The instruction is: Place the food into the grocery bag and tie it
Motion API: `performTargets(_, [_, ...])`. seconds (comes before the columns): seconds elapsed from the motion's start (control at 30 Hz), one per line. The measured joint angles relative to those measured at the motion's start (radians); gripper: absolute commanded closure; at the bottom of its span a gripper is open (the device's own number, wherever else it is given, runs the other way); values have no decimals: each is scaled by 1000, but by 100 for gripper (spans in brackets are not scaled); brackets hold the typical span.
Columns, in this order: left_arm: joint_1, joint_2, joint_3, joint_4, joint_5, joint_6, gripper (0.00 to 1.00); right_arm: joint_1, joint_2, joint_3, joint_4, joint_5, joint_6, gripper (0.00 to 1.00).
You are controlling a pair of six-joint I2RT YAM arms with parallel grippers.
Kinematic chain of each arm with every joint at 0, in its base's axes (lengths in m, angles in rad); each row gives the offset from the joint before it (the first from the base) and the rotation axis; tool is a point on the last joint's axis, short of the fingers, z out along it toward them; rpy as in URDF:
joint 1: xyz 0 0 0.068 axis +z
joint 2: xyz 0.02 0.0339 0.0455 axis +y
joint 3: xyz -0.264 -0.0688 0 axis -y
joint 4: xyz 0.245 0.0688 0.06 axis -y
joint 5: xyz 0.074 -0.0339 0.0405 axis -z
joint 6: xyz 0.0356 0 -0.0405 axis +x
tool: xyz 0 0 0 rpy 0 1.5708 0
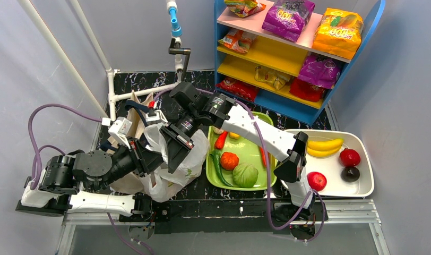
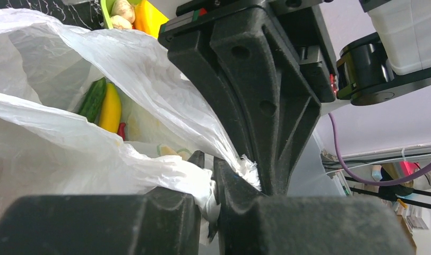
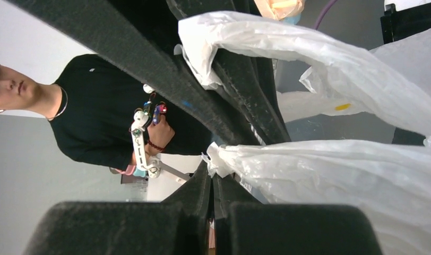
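Tying is in hand: the left arm's fingers (image 2: pixel 232 186) are clenched on a twisted strand of the white grocery bag (image 1: pixel 173 172), while the right arm's fingers (image 3: pixel 197 186) pinch another bunched piece of its plastic close beside them. The bag slumps on the dark surface (image 1: pixel 203 78) between the two arms, just left of the green tray (image 1: pixel 248 151). Loading looks finished, and the next move likely calls for crossing and drawing the two strands tight without letting either slip.
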Motion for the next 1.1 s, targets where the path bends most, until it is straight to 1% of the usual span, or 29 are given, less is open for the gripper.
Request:
performTargets(0.03, [0, 0, 1, -4, 1, -4, 81, 0, -1, -12, 16, -5, 8, 99])
performTargets(0.1, [0, 0, 4, -18, 5, -14, 68, 0, -1, -32, 46, -16, 27, 99])
performTargets(0.27, [0, -2, 24, -89, 22, -65, 43, 2, -1, -85, 126, -62, 87, 99])
performTargets(0.4, [0, -21, 30, -147, 50, -116, 31, 2, -1, -98, 159, -73, 110, 99])
performTargets(0.53, [0, -47, 61, -194, 82, -147, 26, 2, -5, -139, 189, -72, 121, 99])
performTargets(0.57, [0, -47, 84, -216, 93, -151, 22, 2, -6, -153, 193, -71, 122, 99])
performTargets(0.6, [0, -47, 99, -225, 100, -152, 20, 1, -6, -163, 195, -68, 122, 99])
performTargets(0.7, [0, -35, 167, -274, 130, -153, 22, -4, -6, -182, 180, -50, 109, 99])
performTargets(0.73, [0, -29, 190, -290, 142, -150, 24, -7, -6, -182, 172, -46, 101, 99])
performTargets(0.77, [0, -24, 209, -301, 153, -148, 28, -10, -6, -182, 168, -43, 94, 99])
performTargets(0.87, [0, 1, 239, -339, 182, -137, 46, -29, -10, -182, 137, -29, 67, 99])
performTargets(0.97, [0, 38, 244, -372, 200, -122, 71, -62, -14, -182, 107, -20, 43, 99])
performTargets(1.03, [0, 60, 244, -383, 208, -116, 81, -78, -17, -182, 91, -18, 33, 99])
performTargets(1.1, [0, 82, 244, -392, 215, -98, 85, -94, -19, -182, 76, -16, 22, 99])
